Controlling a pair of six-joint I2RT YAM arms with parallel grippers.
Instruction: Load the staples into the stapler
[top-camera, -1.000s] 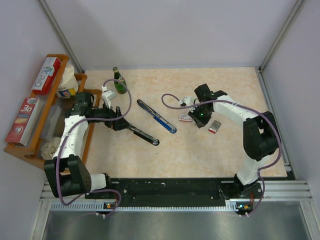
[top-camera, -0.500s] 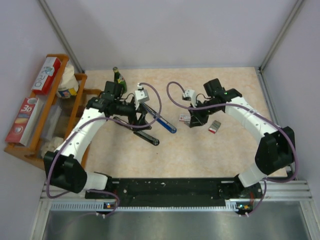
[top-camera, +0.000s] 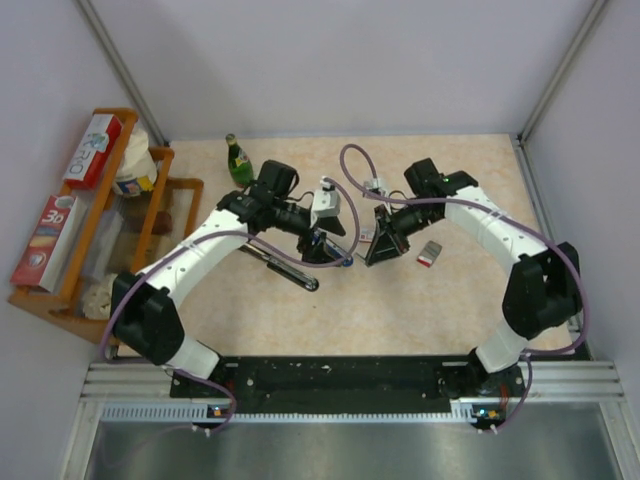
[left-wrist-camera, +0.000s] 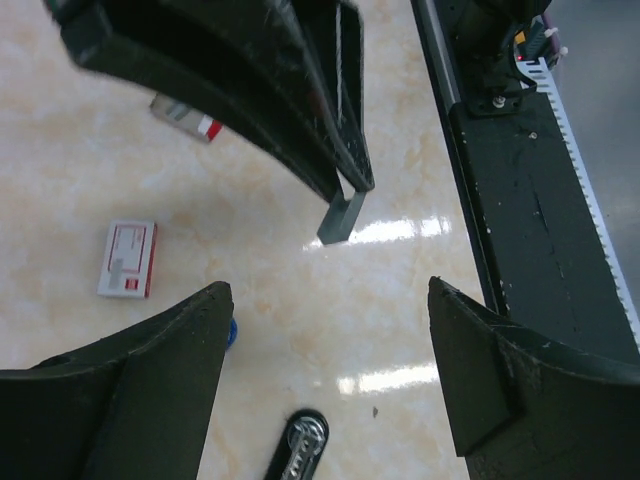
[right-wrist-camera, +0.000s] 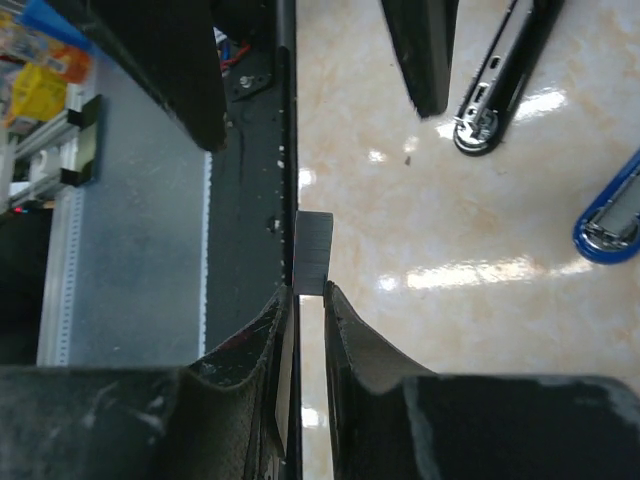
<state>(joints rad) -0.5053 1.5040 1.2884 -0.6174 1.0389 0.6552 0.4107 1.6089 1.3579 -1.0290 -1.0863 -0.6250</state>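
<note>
The right fingers clamped a grey strip of staples above the table, its end poking out past their tips. The left fingers stood spread wide, holding nothing, close to the strip. On the table lay the white, red-labelled staple box, the grey-and-red tray, a black stapler and a blue stapler.

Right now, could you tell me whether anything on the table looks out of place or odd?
Yes: the staplers are not closed. The black one and the blue one lie apart, side by side. The grey and red tray sits apart from the white staple box. Nothing looks spilled.
</note>
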